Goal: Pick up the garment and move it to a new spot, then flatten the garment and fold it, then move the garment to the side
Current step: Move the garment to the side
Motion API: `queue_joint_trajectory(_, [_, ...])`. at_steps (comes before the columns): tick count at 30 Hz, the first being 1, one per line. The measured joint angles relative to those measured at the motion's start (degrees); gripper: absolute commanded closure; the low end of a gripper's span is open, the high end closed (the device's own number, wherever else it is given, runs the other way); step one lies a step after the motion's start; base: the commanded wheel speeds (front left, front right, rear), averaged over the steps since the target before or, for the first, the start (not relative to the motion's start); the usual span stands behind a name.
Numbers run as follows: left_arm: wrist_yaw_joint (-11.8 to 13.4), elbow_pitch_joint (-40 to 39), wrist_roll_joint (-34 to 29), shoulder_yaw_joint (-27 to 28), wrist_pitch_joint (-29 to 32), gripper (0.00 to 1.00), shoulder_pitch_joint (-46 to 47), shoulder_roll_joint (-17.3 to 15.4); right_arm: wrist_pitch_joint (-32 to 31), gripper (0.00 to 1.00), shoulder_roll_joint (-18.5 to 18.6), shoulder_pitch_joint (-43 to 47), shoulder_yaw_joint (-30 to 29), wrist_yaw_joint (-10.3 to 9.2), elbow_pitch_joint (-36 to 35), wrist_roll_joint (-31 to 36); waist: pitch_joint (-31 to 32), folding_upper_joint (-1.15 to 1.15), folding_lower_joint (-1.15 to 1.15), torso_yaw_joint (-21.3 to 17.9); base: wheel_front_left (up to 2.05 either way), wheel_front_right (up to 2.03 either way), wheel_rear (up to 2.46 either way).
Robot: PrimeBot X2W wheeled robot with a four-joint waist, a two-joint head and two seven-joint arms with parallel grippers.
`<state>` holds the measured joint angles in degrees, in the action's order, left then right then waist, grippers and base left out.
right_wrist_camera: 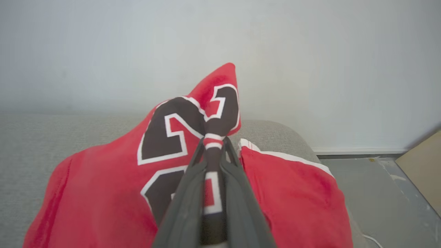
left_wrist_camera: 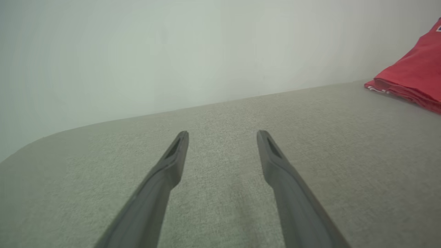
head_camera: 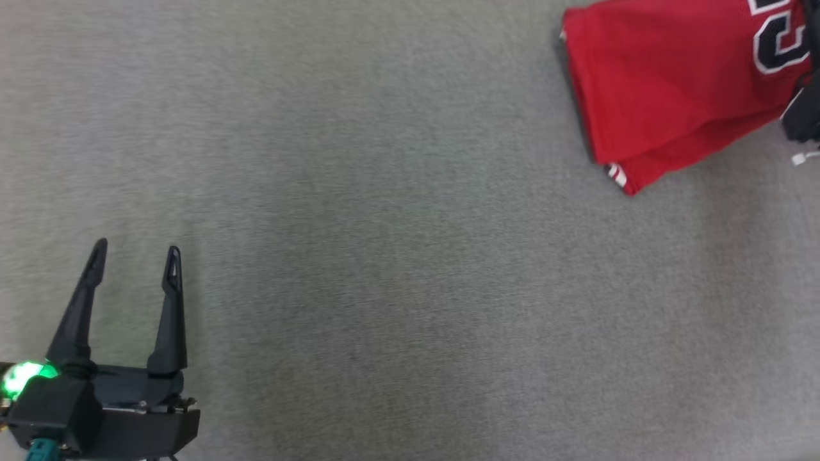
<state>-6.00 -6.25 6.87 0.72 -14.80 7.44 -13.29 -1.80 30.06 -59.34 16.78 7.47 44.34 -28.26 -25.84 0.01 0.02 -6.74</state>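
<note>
Grey fabric counter [head_camera: 410,269] met a pale wall [left_wrist_camera: 172,51]; left pincer [head_camera: 136,248] stood spread, right pincer [right_wrist_camera: 214,144] pinched the red jersey [right_wrist_camera: 100,186].

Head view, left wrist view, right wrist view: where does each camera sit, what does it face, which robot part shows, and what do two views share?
Head view: on the head, facing down at the grey surface; left gripper lower left, jaws open.
Left wrist view: on the left wrist, facing along its open jaws across the surface to a pale wall.
Right wrist view: on the right wrist, facing along the right gripper, jaws shut on the red garment.
Shared: all three show the garment.
</note>
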Motion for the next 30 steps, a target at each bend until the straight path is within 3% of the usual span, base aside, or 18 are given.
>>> queue_joint_trajectory(8, [0.8,-7.1,-0.9,0.7,2.1,0.00,-0.4,-1.9,-1.2,1.00,5.1,-5.6,1.1,0.00,2.3,-1.0,-4.0,0.00,-0.01,-5.1,0.00,0.00,0.00])
queue_joint_trajectory(17, [1.5,-11.8,-1.1,1.5,4.1,0.00,-1.5,-3.2,-1.8,1.00,9.7,-10.5,2.5,0.00,6.7,-1.1,-7.1,0.00,-0.01,-7.8,0.00,0.00,0.00])
queue_joint_trajectory(24, [2.0,-12.8,-1.1,1.7,4.3,0.00,-1.6,-3.6,-0.7,1.00,9.8,-12.9,4.7,0.00,11.1,-0.3,-7.8,0.00,-0.01,-8.4,0.00,0.00,0.00])
queue_joint_trajectory(25, [2.0,-12.8,-1.1,1.8,4.3,0.00,-1.6,-3.7,-0.7,0.73,9.8,-13.0,5.2,0.00,11.8,0.3,-7.8,-0.01,-0.01,-8.4,0.00,0.00,0.00])
queue_joint_trajectory(27, [2.1,-13.0,-1.1,1.8,4.3,0.00,-1.7,-3.7,0.4,0.00,9.8,-13.5,5.3,0.00,12.7,0.4,-7.8,-0.01,-0.02,-8.5,0.00,0.00,0.00])
queue_joint_trajectory(30, [2.4,-13.1,-1.1,1.9,4.4,0.00,-1.9,-3.8,1.5,0.00,9.7,-14.7,5.9,0.00,13.5,0.2,-7.7,-0.01,-0.02,-8.6,0.00,0.00,0.00])
